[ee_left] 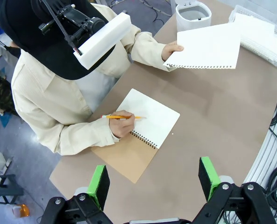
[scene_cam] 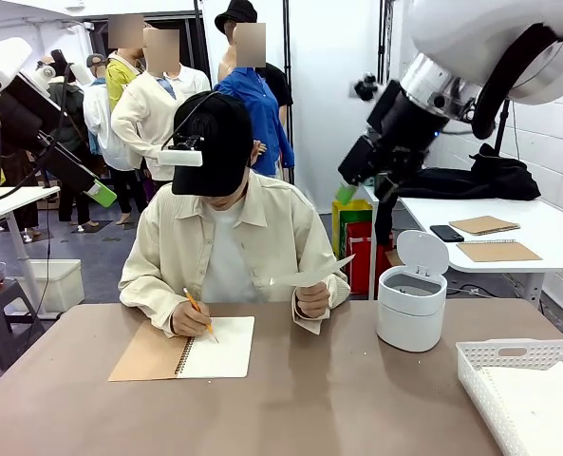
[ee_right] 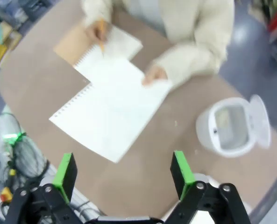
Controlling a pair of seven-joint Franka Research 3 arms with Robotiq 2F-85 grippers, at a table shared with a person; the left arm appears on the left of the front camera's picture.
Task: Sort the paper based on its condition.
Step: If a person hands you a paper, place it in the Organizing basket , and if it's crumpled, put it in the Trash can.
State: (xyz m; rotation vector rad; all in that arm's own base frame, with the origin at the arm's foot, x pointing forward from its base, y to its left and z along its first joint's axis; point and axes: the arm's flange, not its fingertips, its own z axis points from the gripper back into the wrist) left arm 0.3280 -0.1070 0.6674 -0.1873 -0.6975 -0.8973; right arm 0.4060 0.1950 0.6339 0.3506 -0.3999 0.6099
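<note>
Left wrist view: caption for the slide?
Person holds out a loose sheet while pencilling in the notebook, seen past the open left gripper above the table.

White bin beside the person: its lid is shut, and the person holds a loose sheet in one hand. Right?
No: the white bin's lid stands open, flipped up, as the front view shows. The person's hand does hold a loose sheet.

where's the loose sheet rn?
Front view, right of centre: the loose sheet is held off the table in the person's hand, between the open notebook and the white lidded bin.
</note>
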